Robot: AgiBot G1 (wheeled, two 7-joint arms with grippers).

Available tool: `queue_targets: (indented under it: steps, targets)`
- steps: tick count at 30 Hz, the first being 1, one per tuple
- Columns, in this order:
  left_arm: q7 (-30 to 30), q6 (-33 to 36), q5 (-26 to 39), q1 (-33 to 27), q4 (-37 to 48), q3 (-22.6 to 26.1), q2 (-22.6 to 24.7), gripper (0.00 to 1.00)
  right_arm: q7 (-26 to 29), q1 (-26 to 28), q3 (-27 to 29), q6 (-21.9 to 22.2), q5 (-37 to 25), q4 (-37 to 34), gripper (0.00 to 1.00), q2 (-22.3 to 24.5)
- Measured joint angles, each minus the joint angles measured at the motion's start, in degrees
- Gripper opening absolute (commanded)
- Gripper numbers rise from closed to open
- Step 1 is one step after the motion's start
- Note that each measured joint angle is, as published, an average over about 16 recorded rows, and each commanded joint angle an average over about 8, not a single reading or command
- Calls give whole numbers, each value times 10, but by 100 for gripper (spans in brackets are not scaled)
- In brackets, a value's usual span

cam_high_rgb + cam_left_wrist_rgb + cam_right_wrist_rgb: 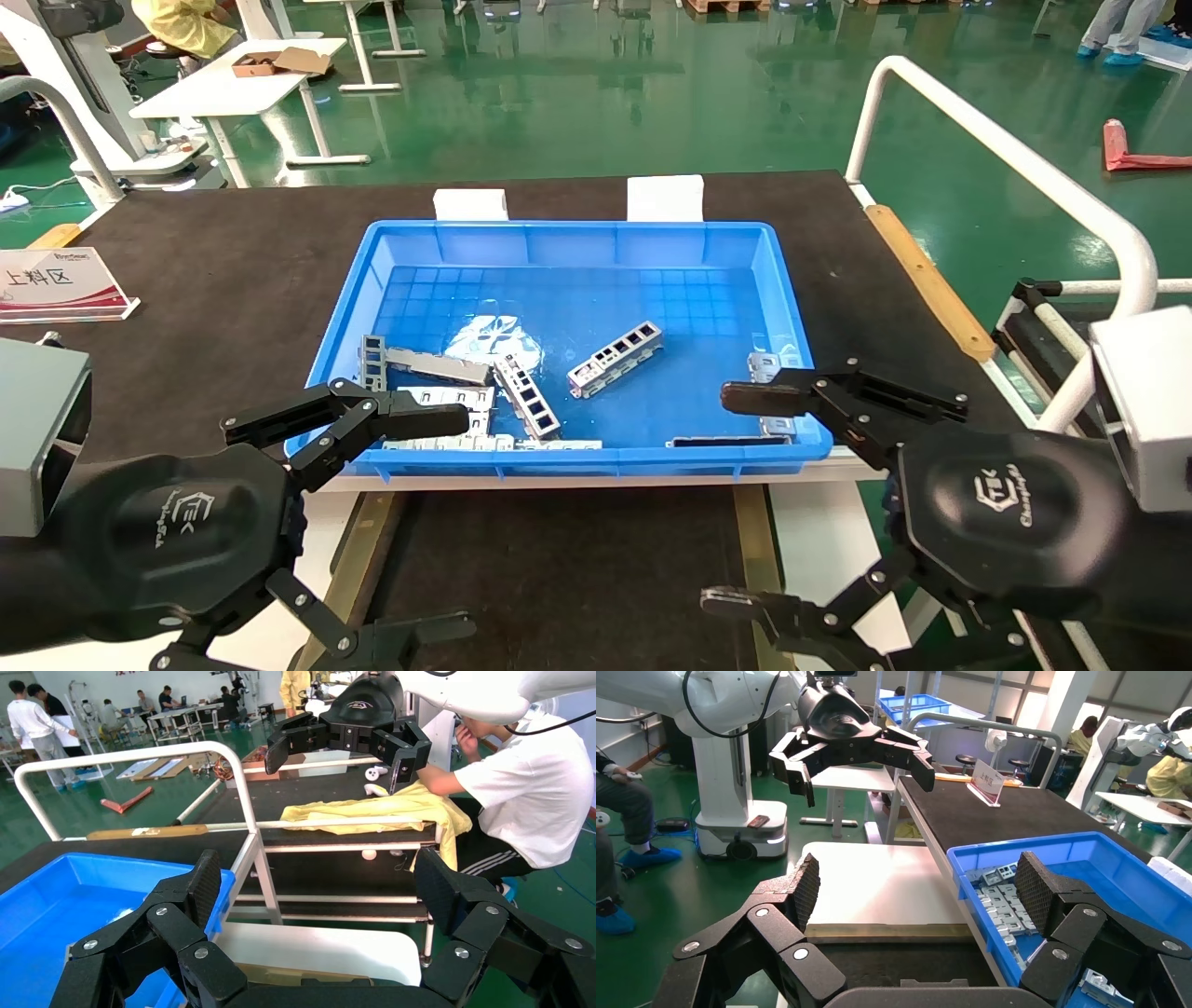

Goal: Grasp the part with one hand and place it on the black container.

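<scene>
The black container [559,568] is cut off by the bottom edge of the head view, and both of its near corners are covered by the grippers. The near left corner of the blue bin [577,461] is hidden behind the left gripper's [349,527] upper finger. A small grey piece [768,368] at the bin's right wall is partly hidden by the right gripper [740,503]. The small print on the sign [56,284] cannot be read.
</scene>
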Motion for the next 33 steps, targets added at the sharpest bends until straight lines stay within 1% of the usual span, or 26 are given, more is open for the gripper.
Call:
queue_targets:
  steps: [33]
  targets:
    - [0,0,0,0,0,0,0,100,0,0,0,0,0,0,100,0]
